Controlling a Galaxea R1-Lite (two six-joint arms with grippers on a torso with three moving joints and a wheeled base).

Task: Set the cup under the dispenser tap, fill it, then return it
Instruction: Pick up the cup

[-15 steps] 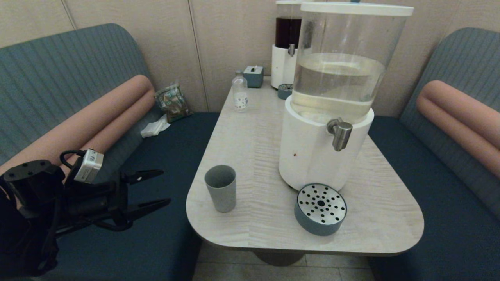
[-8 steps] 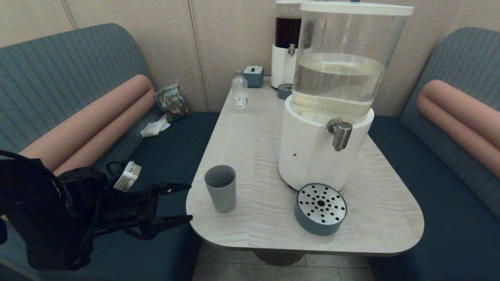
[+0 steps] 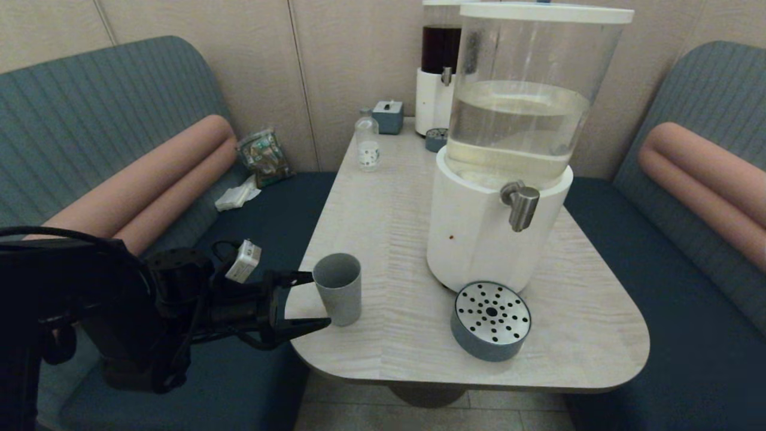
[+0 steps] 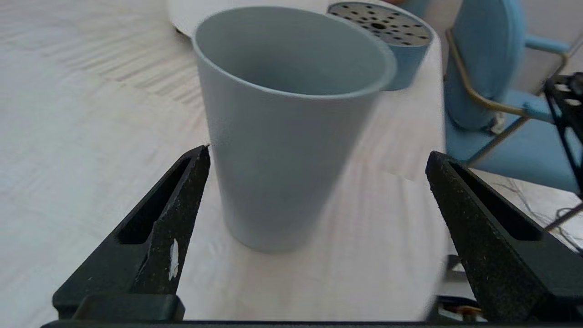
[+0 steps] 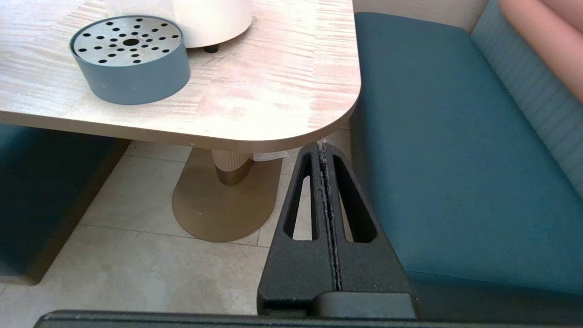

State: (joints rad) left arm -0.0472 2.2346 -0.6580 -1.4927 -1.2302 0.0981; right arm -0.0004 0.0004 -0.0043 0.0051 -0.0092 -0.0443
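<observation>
A pale wood-grain tabletop (image 3: 389,215) with rounded corners stands between teal upholstered benches (image 3: 269,221). On it, nearest the front edge, sits a round blue-grey drip tray with a perforated steel top (image 3: 491,320). Towards the tabletop's far end stand a small clear bottle with a white label (image 3: 367,140), a small teal box (image 3: 388,116) and a white-based dispenser of dark liquid (image 3: 438,66). Left of the tabletop, a crumpled white tissue (image 3: 237,196) lies on the bench.

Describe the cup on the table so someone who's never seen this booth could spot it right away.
Start at the big white-based dispenser with the clear tank on the table. Toward the robot's left, near the table's front edge, stands the cup, with the open left end effector at its side. It is a plain grey-blue tapered tumbler without handle, taller than the perforated round drip tray.
</observation>
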